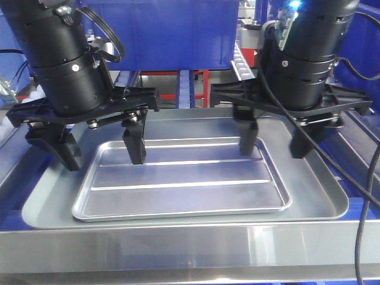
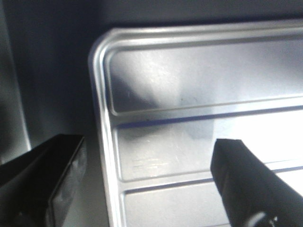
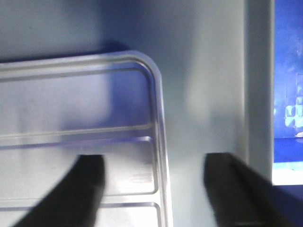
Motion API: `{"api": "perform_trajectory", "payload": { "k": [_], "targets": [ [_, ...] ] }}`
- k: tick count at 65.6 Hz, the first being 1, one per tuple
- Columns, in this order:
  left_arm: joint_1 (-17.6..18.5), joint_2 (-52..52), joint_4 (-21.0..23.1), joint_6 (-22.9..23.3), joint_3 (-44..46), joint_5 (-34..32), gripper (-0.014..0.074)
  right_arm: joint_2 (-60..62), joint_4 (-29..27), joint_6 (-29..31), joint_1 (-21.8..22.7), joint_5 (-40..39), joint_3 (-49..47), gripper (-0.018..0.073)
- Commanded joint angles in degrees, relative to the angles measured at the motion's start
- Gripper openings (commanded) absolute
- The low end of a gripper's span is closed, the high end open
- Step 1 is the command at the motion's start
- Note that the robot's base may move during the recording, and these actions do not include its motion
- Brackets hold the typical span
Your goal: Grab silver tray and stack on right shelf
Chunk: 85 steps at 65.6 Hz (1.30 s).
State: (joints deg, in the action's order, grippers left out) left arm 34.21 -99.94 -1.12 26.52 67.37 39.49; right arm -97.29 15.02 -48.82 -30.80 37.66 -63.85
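Note:
The silver tray [image 1: 184,184] lies flat inside a larger, duller grey tray [image 1: 332,205]. My left gripper [image 1: 102,148] is open and straddles the silver tray's left rim, one finger outside and one over the base. In the left wrist view the gripper [image 2: 147,184] spans that rim [image 2: 102,142] near the far left corner. My right gripper [image 1: 275,141] is open and straddles the right rim in the same way. This also shows in the right wrist view [image 3: 156,189], with the silver tray [image 3: 71,109] to the left. Both grippers are empty. The right shelf is not clearly in view.
A broad shiny steel lip [image 1: 178,246] runs along the front below the trays. A large blue bin [image 1: 172,35] stands behind them. A white roller track [image 1: 240,62] shows at the back right. Blue trim [image 1: 368,208] borders the right side.

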Motion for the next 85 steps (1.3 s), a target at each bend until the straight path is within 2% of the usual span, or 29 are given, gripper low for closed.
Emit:
{"api": "perform_trajectory", "payload": {
  "k": [1, 6, 7, 9, 16, 18, 23, 34, 44, 54, 72, 80, 85],
  "targets": [
    [-0.25, 2.45, -0.55, 0.59, 2.92, -1.52, 0.0388, 2.66, 0.61, 0.01, -0.03, 1.8, -3.0, 0.0596],
    [-0.71, 2.45, -0.14, 0.59, 5.4, 0.82, 0.0271, 2.95, 0.61, 0.23, -0.03, 7.28, -5.33, 0.0503],
    [-0.71, 2.45, -0.3, 0.59, 5.99, 1.21, 0.0205, 3.01, 0.7, 0.25, -0.03, 8.76, -6.3, 0.0449],
    [-0.71, 2.45, -0.91, 0.59, 6.43, 1.23, 0.0135, 3.01, 1.06, 0.25, -0.03, 9.65, -7.03, 0.0364],
    [-0.71, 2.45, -2.09, 0.59, 6.72, -0.51, -0.0061, 3.01, 2.86, 0.25, 0.02, 7.58, -7.46, 0.0082],
    [-0.71, 2.45, -2.09, 0.59, 6.72, -0.69, -0.0094, 3.01, 3.01, 0.25, 0.02, 6.78, -7.46, 0.0032],
    [-0.84, 2.45, -3.06, 0.59, 7.1, -1.12, -0.009, 3.01, 3.79, 0.24, 0.02, 3.72, -7.68, 0.0075],
    [-2.08, 3.16, -3.11, 0.59, 8.65, 3.14, -0.0091, 3.89, 3.62, 0.31, -0.27, 2.12, -9.09, 0.0052],
    [-1.98, 6.73, -4.18, 0.59, 7.86, 2.15, -0.0091, 6.96, 3.57, 4.58, -0.39, 1.5, -8.9, 0.0052],
    [-0.75, 13.02, -4.43, 0.59, 2.66, -5.93, -0.0091, 13.2, 3.57, 10.5, -0.96, -3.7, -4.99, 0.0052],
    [0.65, 25.44, -4.72, 0.59, -13.07, -24.39, -0.009, 29.1, 3.93, 10.56, -2.05, -29.5, 13.01, 0.0052],
    [0.65, 32.53, -8.1, 0.59, -21.48, -35.93, -0.009, 36.76, 6.96, 10.56, -2.05, -40.13, 21.01, 0.0052],
    [0.65, 37.65, -10.34, 0.59, -26.49, -40.16, -0.009, 41.36, 10.16, 10.56, -2.05, -43.86, 25.66, 0.0052]
  ]
}}
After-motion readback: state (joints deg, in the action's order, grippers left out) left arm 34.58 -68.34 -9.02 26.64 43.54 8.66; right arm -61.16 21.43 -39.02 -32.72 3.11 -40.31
